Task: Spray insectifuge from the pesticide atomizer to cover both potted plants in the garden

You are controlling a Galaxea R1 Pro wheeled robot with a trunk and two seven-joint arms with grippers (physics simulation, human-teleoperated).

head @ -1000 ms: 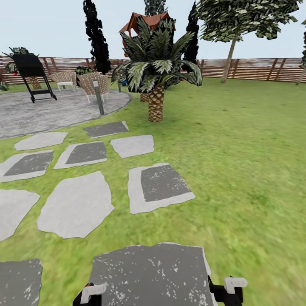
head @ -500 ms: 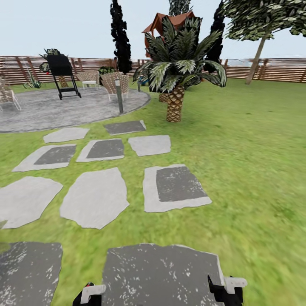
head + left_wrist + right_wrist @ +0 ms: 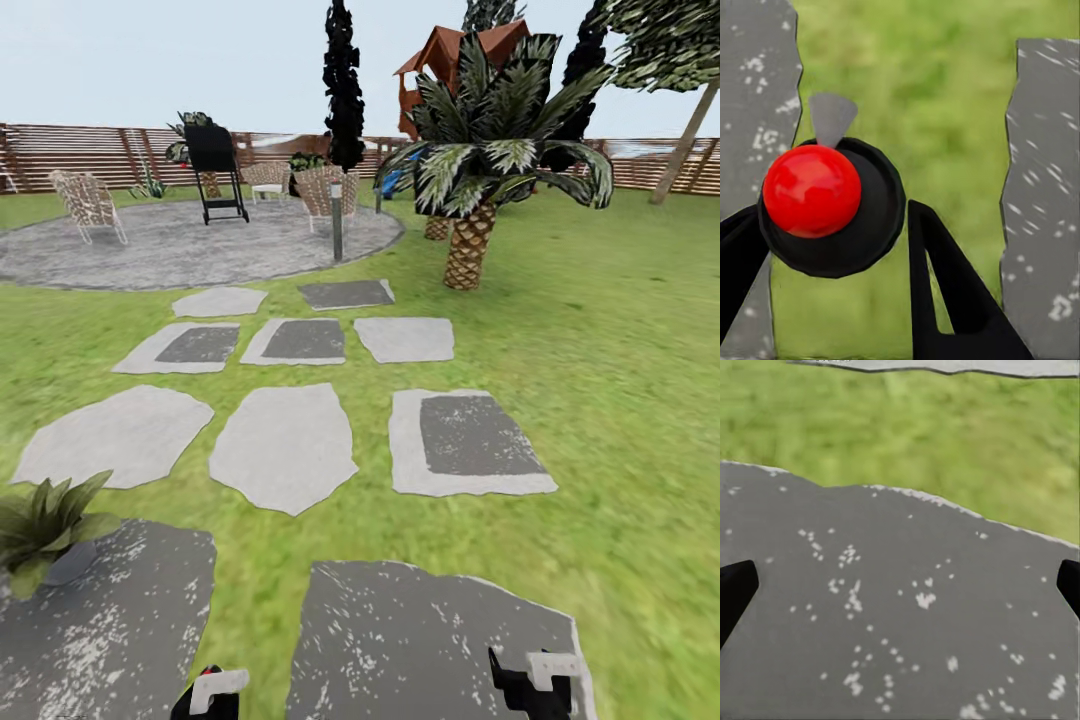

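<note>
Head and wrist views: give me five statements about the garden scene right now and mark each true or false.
1. The left gripper holds the pesticide atomizer, red tip toward the camera. True.
2. The right gripper is shut on a pot. False: its fingers are spread wide apart over a grey stepping stone, holding nothing.
3. A potted plant sits at the near left of the head view, beside a dark stepping stone. True.
4. The palm tree stands on the round paved patio. False: it stands on the lawn, right of the patio.
5. A brown slatted fence runs along the back. True.
</note>
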